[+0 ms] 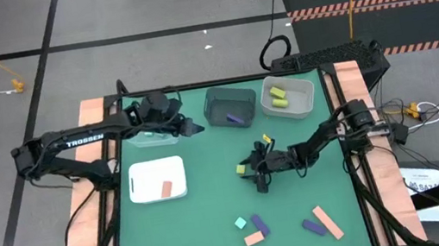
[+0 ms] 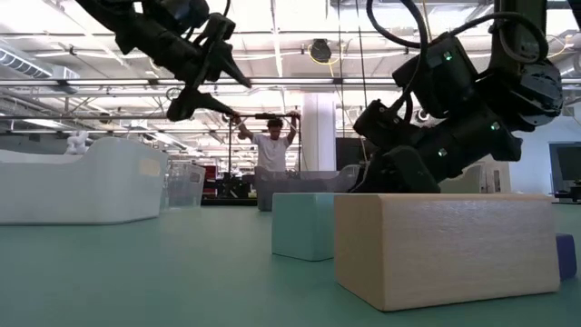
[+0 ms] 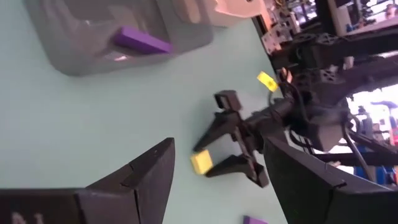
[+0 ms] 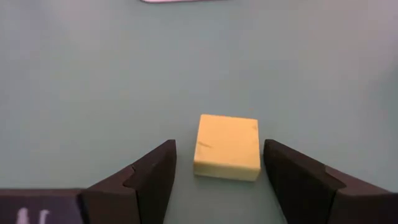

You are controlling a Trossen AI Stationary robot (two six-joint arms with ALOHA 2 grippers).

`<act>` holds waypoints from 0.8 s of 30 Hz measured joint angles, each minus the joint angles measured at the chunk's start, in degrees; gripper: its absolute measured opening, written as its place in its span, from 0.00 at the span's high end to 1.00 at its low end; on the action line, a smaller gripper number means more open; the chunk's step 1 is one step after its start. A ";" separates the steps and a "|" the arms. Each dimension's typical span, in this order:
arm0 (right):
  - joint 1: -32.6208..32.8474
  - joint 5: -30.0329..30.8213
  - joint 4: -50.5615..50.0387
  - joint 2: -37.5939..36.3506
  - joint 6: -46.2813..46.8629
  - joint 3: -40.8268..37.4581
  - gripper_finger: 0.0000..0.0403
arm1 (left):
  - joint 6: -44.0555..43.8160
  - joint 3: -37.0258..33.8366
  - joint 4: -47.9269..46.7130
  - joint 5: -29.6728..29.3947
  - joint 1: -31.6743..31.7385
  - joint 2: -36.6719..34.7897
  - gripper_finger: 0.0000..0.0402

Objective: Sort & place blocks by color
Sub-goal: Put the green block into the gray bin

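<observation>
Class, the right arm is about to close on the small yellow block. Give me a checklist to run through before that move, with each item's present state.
1. Right gripper open: ok.
2. Yellow block sits between the fingers: ok.
3. Block lies flat on the green table, nothing touching it: ok.
4. Left gripper out of the way, near the bins: ok.
5. Bin with yellow blocks has room: ok.
6. Fingers low enough to grip: ok.

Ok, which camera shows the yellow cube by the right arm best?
The right wrist view: the yellow cube fills the gap in the open right pincer. High and left wrist views show it small; low view hides it.
</observation>
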 joint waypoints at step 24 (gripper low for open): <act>-2.66 1.38 -15.47 -10.64 -1.85 3.12 0.71 | -2.34 0.00 1.31 -4.22 -6.39 0.02 0.39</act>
